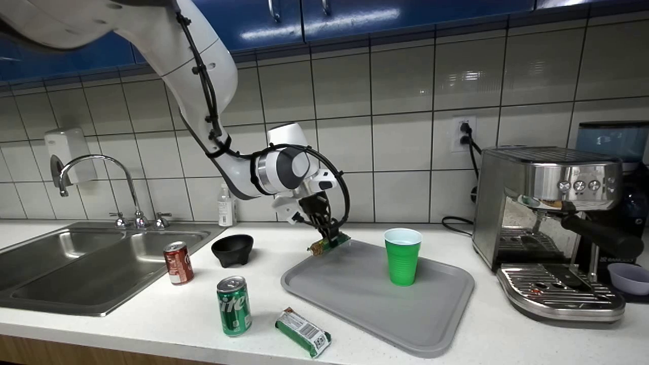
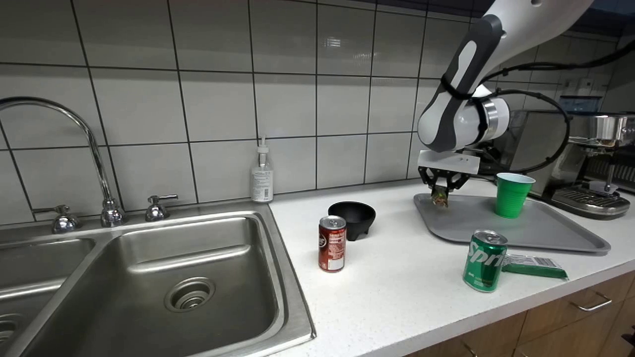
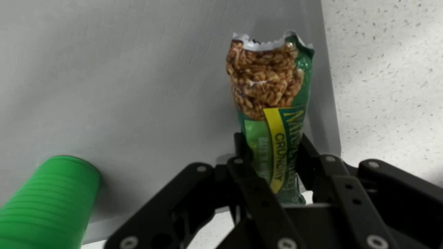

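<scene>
My gripper (image 3: pixel 272 145) is shut on a green granola bar (image 3: pixel 270 83), with its black fingers (image 3: pixel 241 147) pressing on the two sides of the wrapper. The bar's oat-pictured end sticks out beyond the fingertips. Below it lies the grey tray (image 3: pixel 138 86). In both exterior views the held bar (image 1: pixel 320 247) is at the tray's back left corner; whether it touches the tray I cannot tell. A green cup (image 1: pixel 402 261) stands upright on the tray, to the left of the gripper in the wrist view. Another granola bar (image 1: pixel 304 332) lies on the counter before the tray.
On the counter stand a green soda can (image 1: pixel 233 306), a red soda can (image 1: pixel 178 263) and a black bowl (image 2: pixel 353 218). A steel sink (image 2: pixel 198 277) is at the left, with a soap bottle (image 2: pixel 262 176) by the wall. An espresso machine (image 1: pixel 552 182) stands right of the tray.
</scene>
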### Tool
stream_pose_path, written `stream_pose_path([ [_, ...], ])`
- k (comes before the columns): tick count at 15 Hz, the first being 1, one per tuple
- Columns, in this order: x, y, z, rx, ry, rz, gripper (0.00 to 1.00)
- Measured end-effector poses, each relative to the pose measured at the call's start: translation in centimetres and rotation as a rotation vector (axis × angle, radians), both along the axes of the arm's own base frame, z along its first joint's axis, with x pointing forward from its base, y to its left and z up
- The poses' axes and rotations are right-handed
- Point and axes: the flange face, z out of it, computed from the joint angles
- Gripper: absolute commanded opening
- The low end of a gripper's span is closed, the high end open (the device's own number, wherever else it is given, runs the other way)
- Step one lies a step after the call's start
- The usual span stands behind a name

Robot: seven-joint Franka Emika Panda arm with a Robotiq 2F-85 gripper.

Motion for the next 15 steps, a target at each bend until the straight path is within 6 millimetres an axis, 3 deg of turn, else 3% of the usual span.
stream_pose_path([
  [15,-1.0,-1.9,-2.0,-0.002,0.034,-0.03,0.11],
])
